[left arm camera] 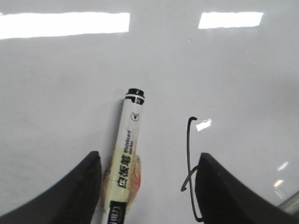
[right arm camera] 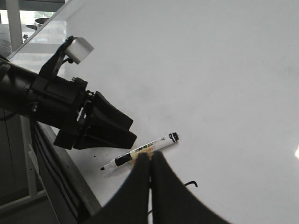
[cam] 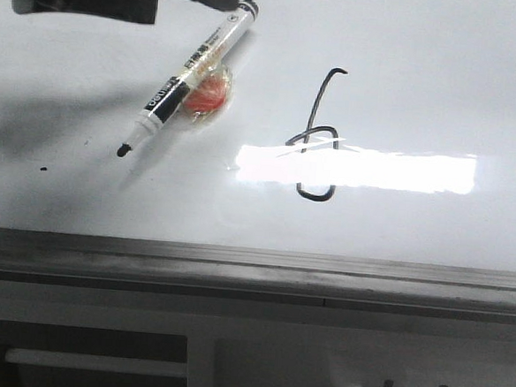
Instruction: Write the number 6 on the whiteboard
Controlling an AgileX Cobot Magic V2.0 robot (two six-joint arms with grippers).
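The left gripper [left arm camera: 145, 186] has its two dark fingers [left arm camera: 81, 186] spread wide and grasping nothing; between them the whiteboard marker [left arm camera: 127, 158] lies flat on the board, free of both pads. In the right wrist view the left gripper hovers above the marker's tip end, apart from it. The marker's cap is off, its black tip [cam: 124, 151] bare and pointing toward the board's lower edge. An orange-red wad under clear tape [cam: 208, 94] is bound round its barrel, probably padding to give the fingers a surer grip.

The right gripper [right arm camera: 150, 158] has its fingers pressed together, nothing between them, held back from the writing area, likely to keep clear.

The number 6 [cam: 319, 136] stands finished on the whiteboard [cam: 425, 81], beside the marker, its loop crossing the bright glare. A small black dot [cam: 43, 170] sits near the tip. Judging by this, the writing is done.
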